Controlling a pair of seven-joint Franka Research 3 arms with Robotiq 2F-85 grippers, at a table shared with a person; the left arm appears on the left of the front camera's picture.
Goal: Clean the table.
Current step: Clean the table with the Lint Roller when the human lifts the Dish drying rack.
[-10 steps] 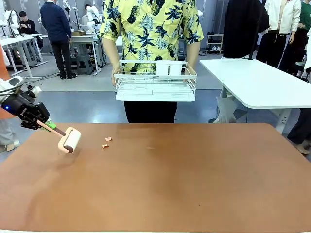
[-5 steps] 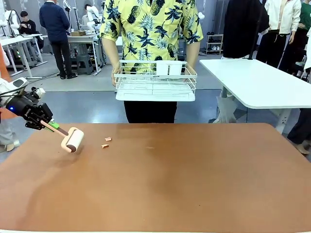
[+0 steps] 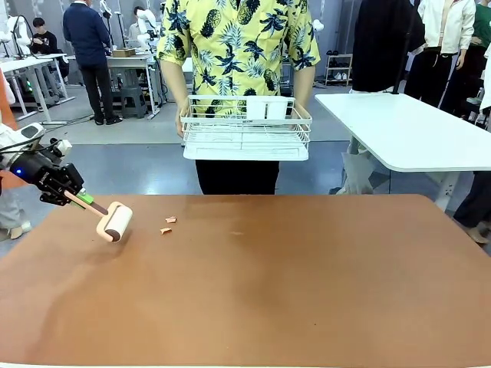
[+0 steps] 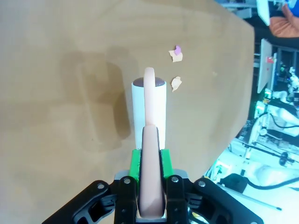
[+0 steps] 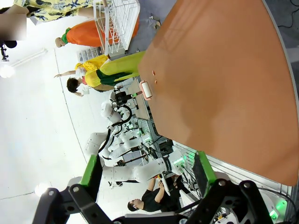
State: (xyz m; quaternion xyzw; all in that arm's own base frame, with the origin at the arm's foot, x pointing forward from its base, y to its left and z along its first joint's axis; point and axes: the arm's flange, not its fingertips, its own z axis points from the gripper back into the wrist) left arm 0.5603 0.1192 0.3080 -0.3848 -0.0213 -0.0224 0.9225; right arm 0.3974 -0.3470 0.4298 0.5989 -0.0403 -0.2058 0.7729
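The table [image 3: 268,284] has a reddish-brown top. My left gripper [image 3: 67,195] is shut on the peach handle of a lint roller [image 3: 115,222] at the table's far left, and the white roll rests on or just above the top. Two small paper scraps [image 3: 167,225] lie just right of the roll. In the left wrist view the roller [image 4: 148,105] points from my left gripper [image 4: 150,172] toward the scraps [image 4: 176,69]. My right gripper [image 5: 147,172] is open with nothing between its green pads, off the table's [image 5: 224,84] edge.
A person in a yellow patterned shirt stands at the far edge holding a white wire basket [image 3: 245,130] above the table. A smaller white-topped table [image 3: 406,130] stands at the back right. Other people and benches are farther back on the left.
My left gripper has carried the lint roller a little to the right, toward the scraps, and then held still. The person and basket have barely moved.
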